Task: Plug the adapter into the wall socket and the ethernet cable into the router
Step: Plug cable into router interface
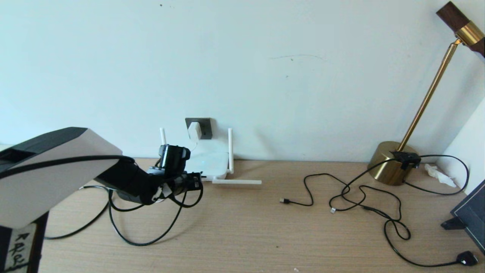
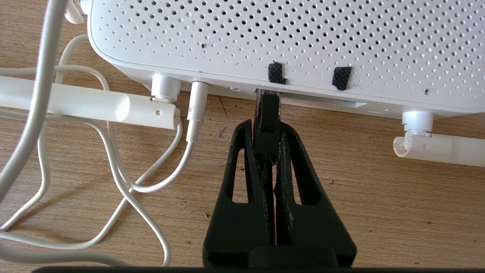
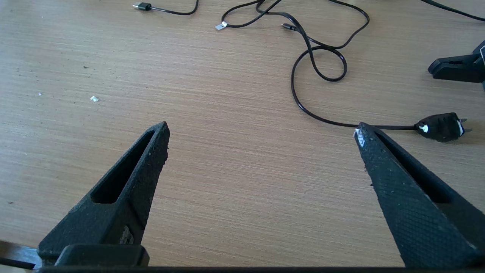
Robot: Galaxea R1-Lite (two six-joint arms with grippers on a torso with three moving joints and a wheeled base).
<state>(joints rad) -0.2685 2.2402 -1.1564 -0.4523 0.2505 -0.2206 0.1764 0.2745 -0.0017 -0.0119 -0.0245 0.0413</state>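
Observation:
The white router (image 1: 208, 161) lies flat by the wall, its perforated face (image 2: 280, 41) filling the left wrist view. My left gripper (image 2: 267, 131) is shut on the ethernet cable's black connector (image 2: 268, 113), whose front end is at the mouth of a port on the router's edge; how deep it sits is hidden. The black ethernet cable (image 1: 151, 239) loops back across the table from my left gripper (image 1: 195, 181). The white adapter (image 1: 194, 131) sits on the dark wall socket (image 1: 205, 125). My right gripper (image 3: 262, 129) hovers open over bare table, out of the head view.
A brass lamp (image 1: 390, 163) stands at the back right. Thin black cables (image 1: 363, 197) and a black plug (image 1: 467, 258) lie on the right half. A dark stand (image 1: 470, 216) sits at the right edge. White cord loops (image 2: 113, 167) lie beside the router; one antenna (image 1: 237, 182) lies flat.

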